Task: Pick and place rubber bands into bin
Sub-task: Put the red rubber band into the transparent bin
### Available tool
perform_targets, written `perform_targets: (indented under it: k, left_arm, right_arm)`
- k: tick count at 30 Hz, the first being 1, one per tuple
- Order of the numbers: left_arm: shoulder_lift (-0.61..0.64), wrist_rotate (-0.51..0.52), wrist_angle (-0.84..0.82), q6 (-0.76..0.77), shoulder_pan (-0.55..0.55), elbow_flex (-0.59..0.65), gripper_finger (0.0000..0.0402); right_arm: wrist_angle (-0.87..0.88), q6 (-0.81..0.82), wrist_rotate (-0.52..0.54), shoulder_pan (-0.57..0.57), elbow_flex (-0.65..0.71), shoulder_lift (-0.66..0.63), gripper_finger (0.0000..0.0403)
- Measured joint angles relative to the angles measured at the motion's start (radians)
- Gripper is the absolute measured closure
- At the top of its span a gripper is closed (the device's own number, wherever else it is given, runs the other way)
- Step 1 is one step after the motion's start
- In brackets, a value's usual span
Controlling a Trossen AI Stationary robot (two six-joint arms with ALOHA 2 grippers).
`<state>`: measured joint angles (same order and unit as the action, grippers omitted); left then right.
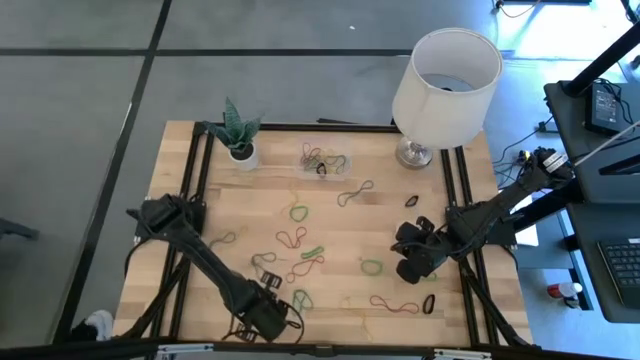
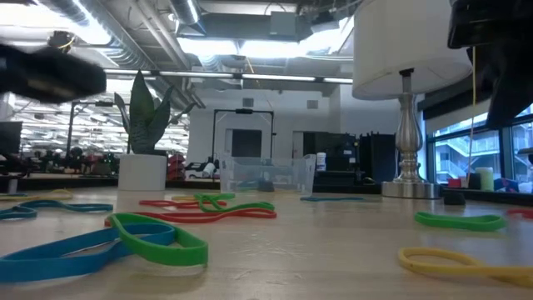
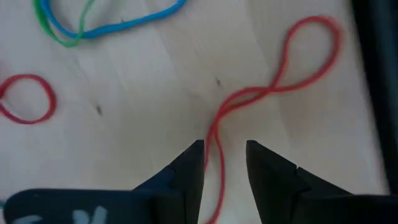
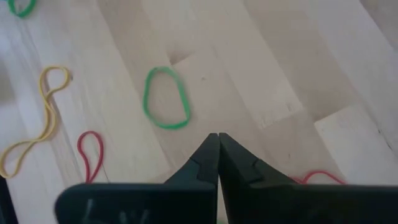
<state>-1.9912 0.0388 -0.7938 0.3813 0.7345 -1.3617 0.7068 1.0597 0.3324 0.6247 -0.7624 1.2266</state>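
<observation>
Many rubber bands, green (image 1: 372, 267), red (image 1: 292, 238), yellow and blue, lie scattered flat on the wooden table. The clear bin (image 1: 323, 160) stands at the far middle with a few bands in it; it also shows in the low view (image 2: 266, 173). My left gripper (image 1: 270, 285) is open near the table's near edge, low over a red figure-eight band (image 3: 273, 87). One strand of that band (image 3: 215, 163) runs between its fingers. My right gripper (image 1: 400, 265) is shut and empty at the right, just short of a green band (image 4: 166, 98).
A white lamp (image 1: 445, 75) stands at the far right corner and a small potted plant (image 1: 240, 140) at the far left. Black rails (image 1: 465, 200) run along the table's left and right sides. Loose bands are scattered across the middle.
</observation>
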Motion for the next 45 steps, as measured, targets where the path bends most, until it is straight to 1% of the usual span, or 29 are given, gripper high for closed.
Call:
perform_targets:
  k: [6,8,10,13,14,16,20,23,25,28,30,32,38,41,45]
  left_arm:
    - [-0.053,0.022,0.025,0.008,-0.002,-0.004,0.0288]
    - [-0.066,0.021,0.020,0.032,-0.003,-0.005,0.0297]
    - [-0.074,0.023,0.016,0.044,-0.003,-0.006,0.0318]
    - [-0.075,0.028,0.013,0.052,-0.004,-0.005,0.0376]
    - [-0.073,0.028,0.013,0.060,-0.005,-0.005,0.0387]
    - [-0.060,0.028,0.019,0.075,-0.009,-0.002,0.0395]
    - [-0.003,0.011,0.017,0.126,-0.026,0.008,0.0399]
    - [0.095,0.016,0.016,0.194,-0.052,0.004,0.0399]
    - [0.159,0.043,0.018,0.248,-0.077,0.000,0.0399]
    - [0.246,0.125,0.000,0.275,-0.121,0.003,0.0399]
    - [0.300,0.176,-0.029,0.250,-0.163,-0.024,0.0399]
    - [0.330,0.200,-0.063,0.188,-0.219,-0.054,0.0399]
    - [0.340,0.203,-0.127,-0.038,-0.450,-0.170,0.0399]
    - [0.336,0.190,-0.126,-0.136,-0.587,-0.203,0.0399]
    - [0.336,0.146,-0.079,-0.247,-0.779,-0.223,0.0400]
  right_arm:
    - [0.001,-0.012,0.000,0.000,0.000,0.000,0.0394]
    - [0.000,-0.012,0.000,0.001,0.000,0.000,0.0394]
    - [0.000,-0.012,0.000,0.001,0.000,0.000,0.0394]
    - [0.000,-0.013,0.000,0.001,0.000,0.000,0.0394]
    - [-0.001,-0.013,0.000,0.001,0.000,0.000,0.0394]
    - [0.000,-0.016,-0.001,0.001,0.000,0.000,0.0394]
    - [0.000,-0.019,-0.001,0.001,0.000,0.000,0.0394]
    - [0.000,-0.022,-0.001,0.001,0.000,0.000,0.0394]
    - [0.000,-0.022,0.000,0.001,0.000,0.000,0.0394]
    - [0.000,-0.021,0.021,0.001,0.000,0.000,0.0394]
    - [0.000,-0.019,0.052,0.001,0.000,0.000,0.0394]
    - [0.000,-0.018,0.067,0.001,-0.001,0.000,0.0394]
    - [-0.022,-0.044,0.069,-0.003,0.015,0.000,0.0399]
    - [-0.092,-0.033,0.065,-0.019,0.070,0.000,0.0400]
    - [-0.246,0.007,0.051,-0.058,0.162,0.001,0.0401]
